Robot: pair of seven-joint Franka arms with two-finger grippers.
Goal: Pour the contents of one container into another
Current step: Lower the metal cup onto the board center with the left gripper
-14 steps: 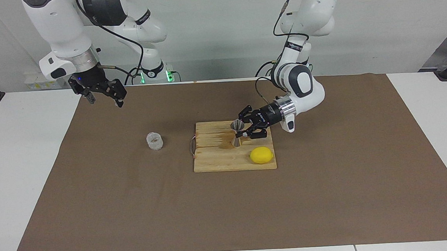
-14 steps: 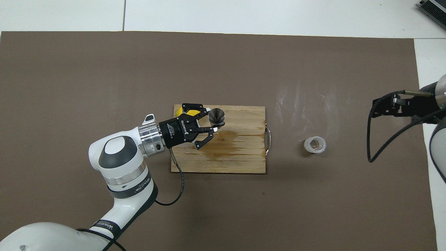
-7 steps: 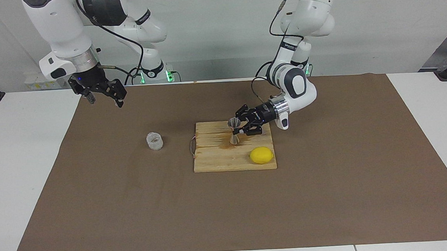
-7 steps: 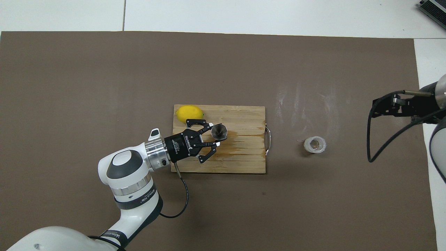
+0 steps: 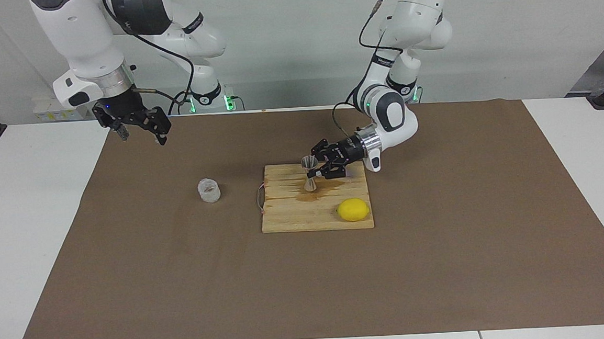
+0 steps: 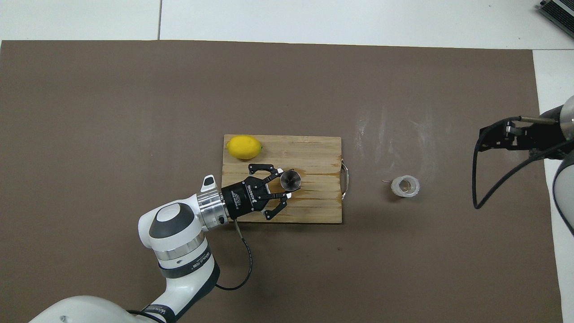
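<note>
Right now the left gripper (image 5: 313, 173) is pinching the jigger (image 5: 310, 173) at its narrow waist, one fingertip (image 6: 279, 171) on each side of it, with the outer links splayed out wide. The jigger stands upright on the wooden cutting board (image 5: 289, 217), or just above it; which of the two cannot be told. In the overhead view its open upper cone (image 6: 290, 179) shows as a dark round mouth just past the fingertips, over the middle of the board and beside a wet brownish stain (image 6: 314, 190) on the wood. It is a small silvery metal piece, two cones joined at a thin neck.

The glass cup (image 5: 209, 190) sits on the brown mat (image 5: 183, 281), off the board toward the right arm's end of the table, well apart from the jigger. It is short, clear and textured, whitish at the wall, with something pale brown showing inside from above (image 6: 405, 185).

Up over the mat's edge at its own end, the right gripper (image 5: 139, 131) waits with its fingers spread and nothing between them, well apart from the cup.

A yellow lemon (image 5: 353, 209) lies on the board's corner toward the left arm's end, farther from the robots than the jigger.
</note>
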